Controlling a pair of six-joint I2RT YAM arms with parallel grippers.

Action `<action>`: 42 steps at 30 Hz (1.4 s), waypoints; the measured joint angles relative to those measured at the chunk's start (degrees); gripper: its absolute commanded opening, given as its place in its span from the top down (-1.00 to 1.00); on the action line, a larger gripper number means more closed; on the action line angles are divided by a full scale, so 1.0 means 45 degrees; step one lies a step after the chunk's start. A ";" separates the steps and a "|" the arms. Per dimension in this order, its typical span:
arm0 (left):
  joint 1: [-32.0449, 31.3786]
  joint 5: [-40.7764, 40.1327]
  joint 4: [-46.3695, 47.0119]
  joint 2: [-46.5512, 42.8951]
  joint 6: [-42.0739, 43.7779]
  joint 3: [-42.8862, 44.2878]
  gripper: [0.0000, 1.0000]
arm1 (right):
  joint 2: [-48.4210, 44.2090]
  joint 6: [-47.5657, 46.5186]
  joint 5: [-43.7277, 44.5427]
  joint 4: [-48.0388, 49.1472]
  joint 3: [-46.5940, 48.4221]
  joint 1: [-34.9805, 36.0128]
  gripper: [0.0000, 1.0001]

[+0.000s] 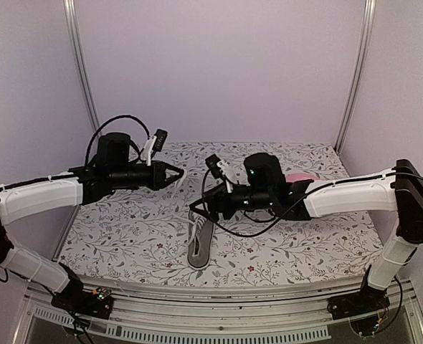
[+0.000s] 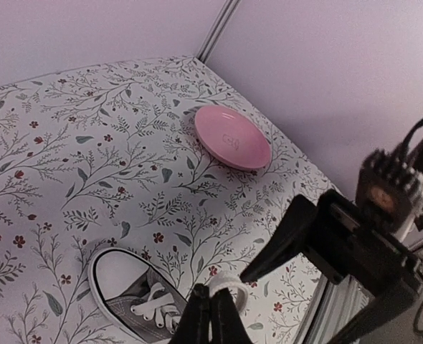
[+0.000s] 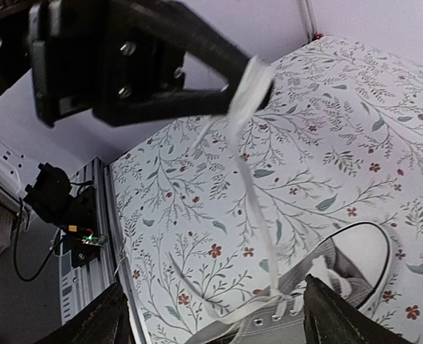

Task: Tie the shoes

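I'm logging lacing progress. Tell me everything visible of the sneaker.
The sneaker is a grey canvas low-top with white rubber sole and toe cap, sitting sole-down on the flowered table. White laces cross its front, and no bow is visible. One lace rises from it to the left gripper, whose jaws are shut on it. The right gripper hangs just above, jaws open.
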 measured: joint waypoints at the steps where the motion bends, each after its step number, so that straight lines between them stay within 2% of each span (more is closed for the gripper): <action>1: -0.0189 -0.0005 -0.0058 0.0097 0.0121 0.0146 1.00 | -0.0097 -0.0034 -0.0005 0.0015 0.0005 -0.0432 -0.50; 5: -0.0869 -0.0034 -0.0219 0.0330 0.0544 0.0597 1.00 | -0.0136 -0.0146 -0.0097 0.0058 0.0015 -0.1059 -0.24; 8: -0.1175 -0.0034 -0.0330 0.0413 0.0777 0.0758 1.00 | -0.0131 -0.0165 -0.0301 0.0083 0.0160 -0.1088 -0.15; 13: -0.1297 -0.0078 -0.0656 0.0627 0.1030 0.0937 1.00 | 0.0092 -0.0194 -0.0957 0.0408 0.0816 -0.1088 -0.13; 16: -0.1345 -0.0073 -0.0748 0.0695 0.1112 0.0981 1.00 | 0.0296 -0.0199 -0.1200 0.0607 0.1039 -0.1088 -0.02; 22: -0.1477 -0.0102 -0.0826 0.0704 0.1287 0.1015 1.00 | 0.0908 -0.0199 -0.1302 0.0583 0.1681 -0.1117 0.45; 25: -0.1443 -0.0228 -0.0821 0.0704 0.1428 0.1020 1.00 | 0.0957 -0.0146 -0.1355 0.0447 0.1763 -0.1205 0.89; 27: -0.1379 -0.0335 -0.0743 0.0704 0.1399 0.1073 1.00 | 0.1035 -0.0121 -0.1248 0.0408 0.1778 -0.1263 0.95; 28: -0.1413 -0.0340 -0.0714 0.0704 0.1394 0.1093 0.95 | 0.1073 -0.0049 -0.1209 0.0408 0.1778 -0.1277 0.95; 30: -0.1491 -0.0408 -0.0665 0.0695 0.1379 0.1103 0.72 | 0.1093 0.0044 -0.1010 0.0393 0.1773 -0.1273 0.95; 32: -0.1501 -0.0607 -0.0529 0.0622 0.1277 0.1001 0.43 | 0.1093 0.0083 -0.0777 0.0423 0.1768 -0.1277 0.96; 36: -0.1579 -0.1151 -0.0355 -0.0039 0.0967 0.0087 -0.26 | 0.0899 0.0214 -0.0073 0.0767 0.1316 -0.1350 0.96; 37: -0.1598 -0.1399 -0.0301 -0.0287 0.0899 -0.0243 -0.36 | 0.0748 0.0306 0.0053 0.0792 0.1054 -0.1404 0.96; 40: -0.1613 -0.2059 -0.0155 -0.1146 0.0529 -0.1297 -0.45 | 0.0296 0.0602 0.0398 0.0787 0.0301 -0.1705 0.96; 42: -0.1617 -0.2574 -0.0019 -0.1705 0.0262 -0.1943 -0.27 | -0.0015 0.0777 0.0627 0.0797 -0.0170 -0.1948 0.96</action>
